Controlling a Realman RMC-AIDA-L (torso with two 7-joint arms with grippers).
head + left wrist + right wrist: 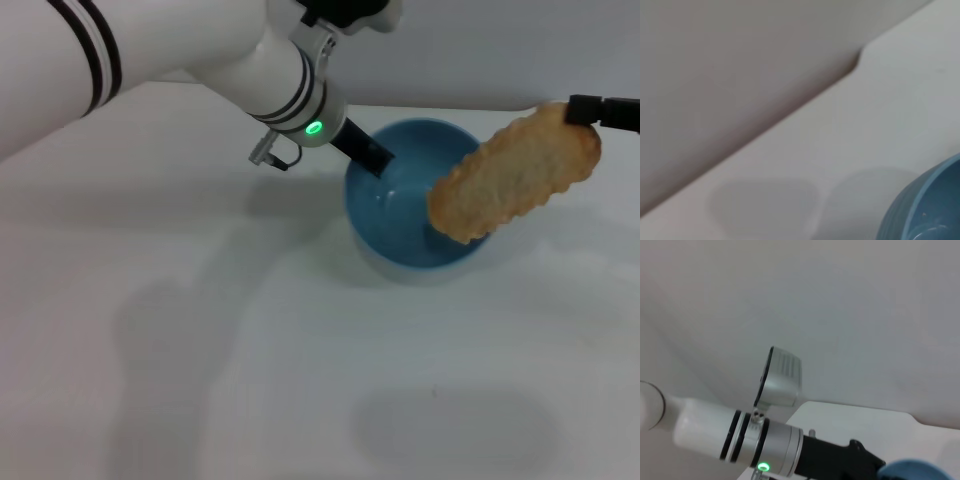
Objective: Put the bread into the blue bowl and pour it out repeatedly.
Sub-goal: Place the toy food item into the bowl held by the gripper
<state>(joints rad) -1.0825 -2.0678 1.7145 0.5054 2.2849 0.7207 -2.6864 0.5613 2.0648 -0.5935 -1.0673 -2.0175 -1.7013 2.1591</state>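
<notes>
right fingers: our right gripper (585, 113) pokes in past the far right side of the blue bowl (400, 215); the dark fingers are clamped on the top end of the bread (515, 172), so we're holding it.
left fingers: our left gripper (375, 158) sits at the bowl's far-left rim, one dark finger reaching inside. We honestly can't tell if it's closed, or if it's gripping the rim at all.
step: we'd say loading. The bread hangs tilted over the bowl's right rim, low end already above the inside, not in yet.
next move: our guess is lower it and swing the high end in before letting go. The loaf is about as long as the bowl is wide, so it could end up perched on the rim.
bread: long, golden-brown, scalloped edges, pale grainy face towards us. It holds its shape from one end, so probably stiff.
bowl: round, deep, glossy light blue, nothing inside.
desk (150, 350): plain white, matte; the bowl stands on it.
</notes>
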